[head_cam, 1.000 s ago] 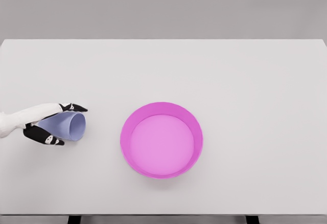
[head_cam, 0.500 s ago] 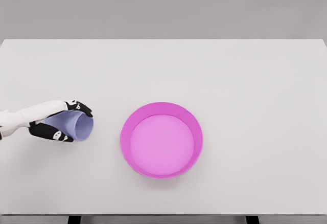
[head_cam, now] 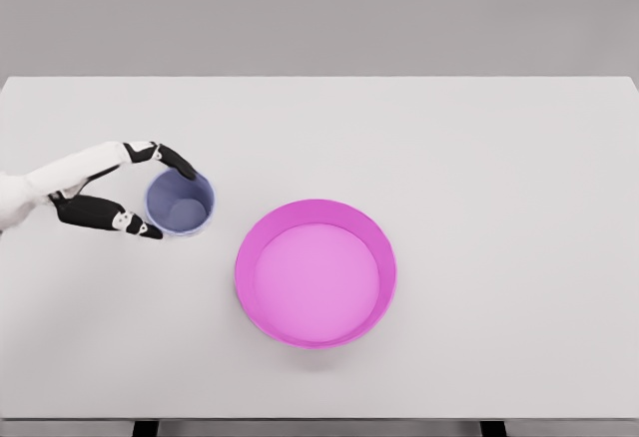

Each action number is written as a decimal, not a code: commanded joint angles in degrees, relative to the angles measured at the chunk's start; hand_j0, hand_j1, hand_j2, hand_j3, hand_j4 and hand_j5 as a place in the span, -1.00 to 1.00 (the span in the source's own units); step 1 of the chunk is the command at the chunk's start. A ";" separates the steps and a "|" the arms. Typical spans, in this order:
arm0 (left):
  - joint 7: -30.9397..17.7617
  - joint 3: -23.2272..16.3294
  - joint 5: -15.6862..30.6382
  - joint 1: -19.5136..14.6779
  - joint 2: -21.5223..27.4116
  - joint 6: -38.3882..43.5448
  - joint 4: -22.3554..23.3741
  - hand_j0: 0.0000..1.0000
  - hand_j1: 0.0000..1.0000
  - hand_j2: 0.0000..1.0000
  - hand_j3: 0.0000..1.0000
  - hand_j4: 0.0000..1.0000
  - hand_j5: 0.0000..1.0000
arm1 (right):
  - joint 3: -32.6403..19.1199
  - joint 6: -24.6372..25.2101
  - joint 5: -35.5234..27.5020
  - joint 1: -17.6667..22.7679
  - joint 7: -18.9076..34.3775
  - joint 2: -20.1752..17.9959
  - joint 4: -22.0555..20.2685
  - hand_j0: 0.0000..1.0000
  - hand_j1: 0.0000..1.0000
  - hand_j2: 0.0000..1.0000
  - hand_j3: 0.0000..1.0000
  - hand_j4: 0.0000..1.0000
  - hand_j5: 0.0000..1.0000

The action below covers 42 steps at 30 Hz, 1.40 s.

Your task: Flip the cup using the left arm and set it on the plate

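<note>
Nearest the camera, the front edge of the white table (head_cam: 519, 357) is running along the bottom of the head view, with two dark legs just showing beneath it. A little farther in, the pink plate (head_cam: 316, 335) is sitting flat on the table slightly left of the middle, its raised rim circling a paler pink floor; nothing is lying in it.

Beyond the plate's near rim and off to its left, the left hand (head_cam: 125, 193) is reaching in from the left edge on a white arm. Its black-tipped fingers (head_cam: 172, 159) are curving around the far side of the pale blue cup (head_cam: 181, 204), while the thumb is pressing in from the near side, so the hand is gripping the cup between them. The cup is standing mouth up, its open inside facing the camera, near the plate's upper left rim but apart from it, not over the plate.

Farther back, the table is stretching bare to its far edge against a plain grey wall (head_cam: 319, 18).
</note>
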 commanded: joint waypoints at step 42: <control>-4.08 -13.63 1.79 -12.39 -12.16 0.64 -0.11 0.17 0.17 0.17 0.17 0.17 0.17 | 0.00 0.01 -0.01 0.00 -0.02 -0.02 0.01 1.00 1.00 1.00 1.00 1.00 1.00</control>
